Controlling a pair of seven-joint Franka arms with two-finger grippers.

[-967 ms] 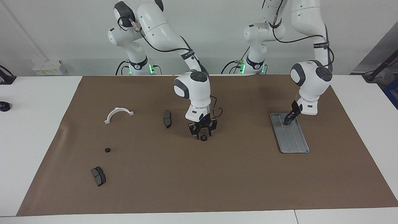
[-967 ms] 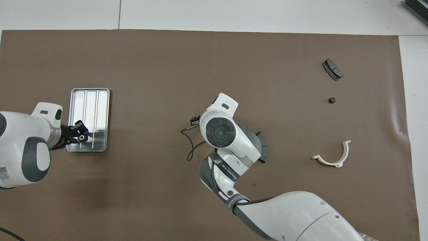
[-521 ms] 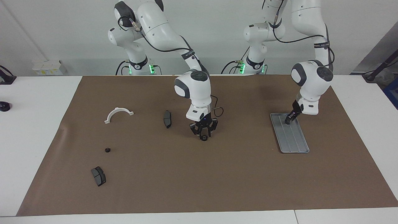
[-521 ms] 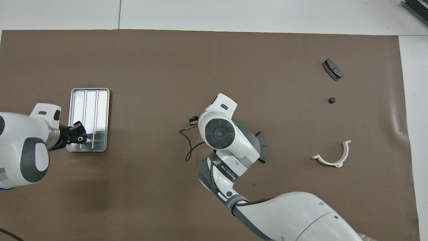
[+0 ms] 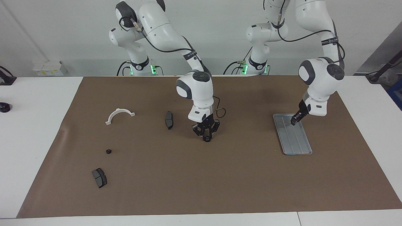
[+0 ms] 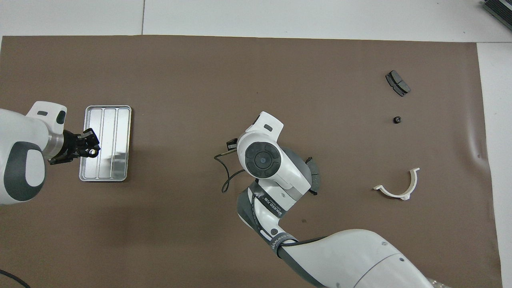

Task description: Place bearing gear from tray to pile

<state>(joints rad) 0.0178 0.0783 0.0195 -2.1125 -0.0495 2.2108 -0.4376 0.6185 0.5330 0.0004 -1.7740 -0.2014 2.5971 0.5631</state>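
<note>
While the left gripper holds a gear over the tray, the right gripper's jaws clamp another on the surface.

Brown mat on white table

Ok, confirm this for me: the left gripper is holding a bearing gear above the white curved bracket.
Wrong in one point. The left gripper does hold a bearing gear in its fingers, but above the tray, not the bracket, as the overhead view shows. The white curved bracket lies toward the right arm's end of the table.
</note>
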